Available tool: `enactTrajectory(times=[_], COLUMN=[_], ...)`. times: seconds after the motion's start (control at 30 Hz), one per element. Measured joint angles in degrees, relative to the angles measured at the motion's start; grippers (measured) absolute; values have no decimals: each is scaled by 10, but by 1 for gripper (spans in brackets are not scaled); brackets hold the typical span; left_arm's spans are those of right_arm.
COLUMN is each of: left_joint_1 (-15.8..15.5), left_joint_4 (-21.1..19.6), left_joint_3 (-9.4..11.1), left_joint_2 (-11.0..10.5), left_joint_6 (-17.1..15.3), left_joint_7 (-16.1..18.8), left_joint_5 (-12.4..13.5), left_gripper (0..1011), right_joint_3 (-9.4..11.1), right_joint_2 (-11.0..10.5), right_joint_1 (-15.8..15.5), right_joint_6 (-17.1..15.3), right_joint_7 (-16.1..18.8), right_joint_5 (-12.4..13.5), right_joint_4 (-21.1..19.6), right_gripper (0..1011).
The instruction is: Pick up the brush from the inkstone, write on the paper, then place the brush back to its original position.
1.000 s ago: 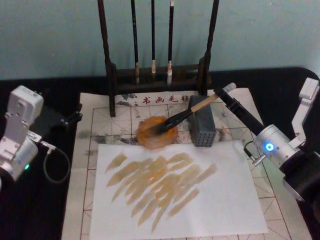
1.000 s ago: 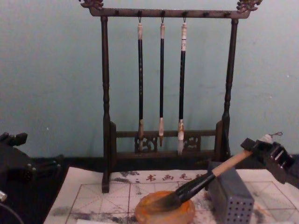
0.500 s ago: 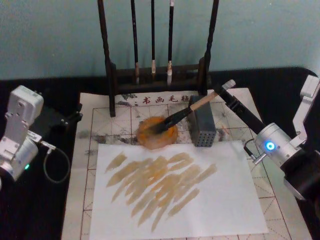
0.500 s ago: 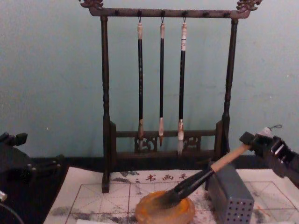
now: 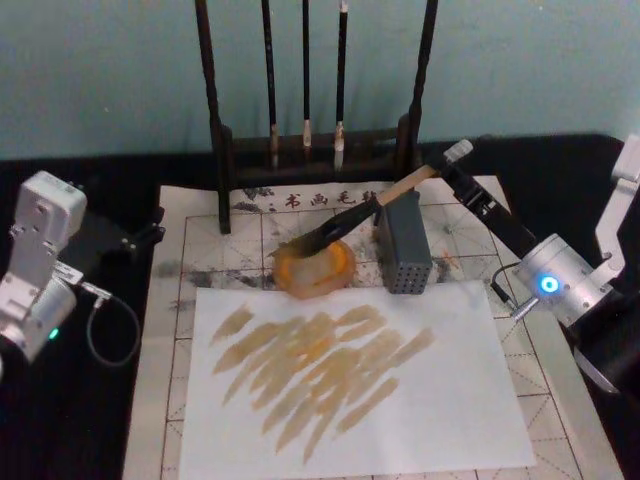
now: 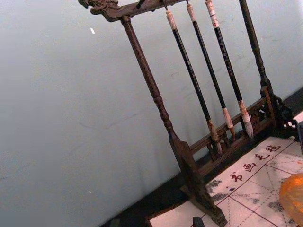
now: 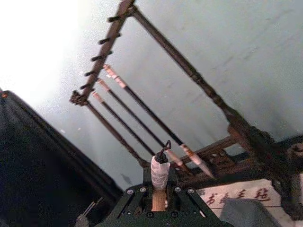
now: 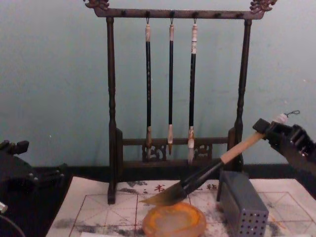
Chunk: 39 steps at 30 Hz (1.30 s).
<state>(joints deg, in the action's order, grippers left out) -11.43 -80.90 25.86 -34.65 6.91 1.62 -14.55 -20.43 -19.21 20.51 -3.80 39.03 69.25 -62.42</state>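
My right gripper [image 5: 447, 172] is shut on the upper handle of the brush [image 5: 350, 217], just below its white-wrapped end [image 7: 160, 172]. The brush slants down to the left, and its dark inked tip [image 8: 159, 198] hangs a little above the round orange-brown inkstone [image 8: 174, 220] without touching it. The inkstone [image 5: 312, 272] sits on the red-gridded paper [image 5: 240, 240], below the row of printed characters. A plain white sheet [image 5: 440, 400] with tan brush strokes lies over the front of that paper. My left gripper [image 5: 148, 233] is parked at the paper's left edge.
A dark wooden rack [image 8: 173, 98] with three thin hanging brushes stands at the back, close behind the lifted brush. A grey perforated box [image 5: 403, 243] stands right of the inkstone, under the brush handle. Black tabletop surrounds the paper.
The right gripper rose and drew back, lifting the brush tip out of the inkstone and swinging it slightly left. The left arm stayed still.
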Motion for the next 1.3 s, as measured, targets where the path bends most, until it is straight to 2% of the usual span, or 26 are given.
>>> enactTrajectory(times=[0.3, 0.4, 0.8, 1.07, 1.3], left_joint_1=[0, 0, 0, 0, 0], left_joint_4=[0, 0, 0, 0, 0], left_joint_3=[0, 0, 0, 0, 0], left_joint_2=[0, 0, 0, 0, 0], left_joint_6=[0, 0, 0, 0, 0], left_joint_7=[0, 0, 0, 0, 0], left_joint_5=[0, 0, 0, 0, 0], left_gripper=[1001, 1001, 1001, 1001, 1001], right_joint_3=[-20, -35, -81, -116, -141], right_joint_2=[-21, -30, -49, -69, -80], right_joint_1=[-10, -10, 13, 33, 45], right_joint_6=[-3, -5, -23, -32, -18], right_joint_7=[26, 44, 99, 139, 164], right_joint_5=[0, -3, -17, -38, -66], right_joint_4=[-27, -37, -40, -41, -45], right_gripper=[185, 185, 185, 185, 185])
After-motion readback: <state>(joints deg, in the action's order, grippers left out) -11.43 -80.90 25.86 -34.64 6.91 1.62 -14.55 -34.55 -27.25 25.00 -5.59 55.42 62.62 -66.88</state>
